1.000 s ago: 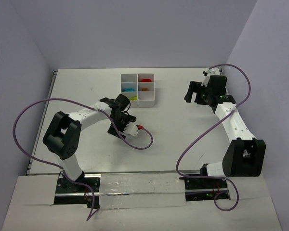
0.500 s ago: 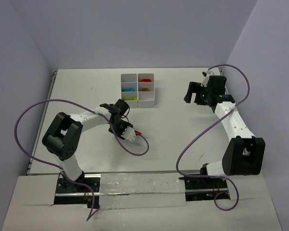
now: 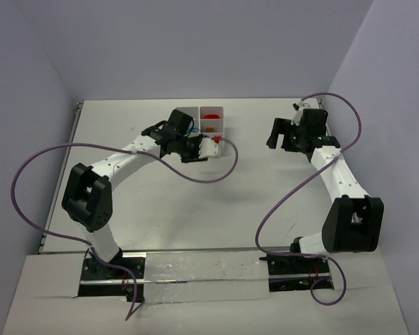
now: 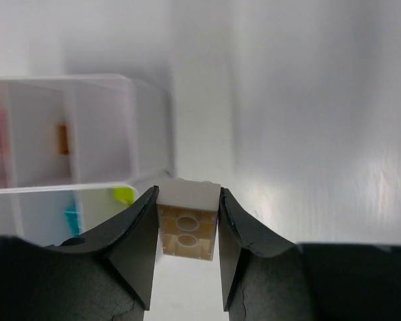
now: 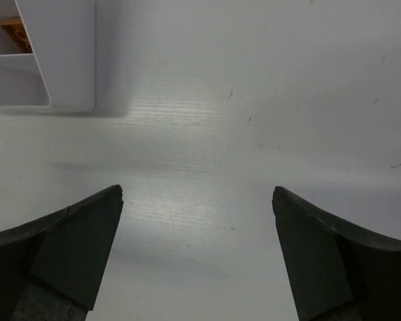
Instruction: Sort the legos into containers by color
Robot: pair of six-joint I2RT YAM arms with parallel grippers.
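Pinches a tan lego (image 4: 187,231) between the narrow-set fingers of the left gripper (image 4: 186,195), low centre of the left wrist view, hollow underside toward the camera, close by a corner of the white tray (image 4: 147,127). Shows a lime lego (image 4: 123,195) and a cyan lego (image 4: 72,219) in compartments at lower left. Holds the right gripper (image 5: 197,194) wide and empty over bare table (image 5: 254,100) — right of centre in the top view, well apart from the tray.

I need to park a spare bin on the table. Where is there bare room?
Bare: the table between the tray and the right gripper, and its wide near middle. Crowded: the tray's near edge, where the left gripper holds a tan brick.
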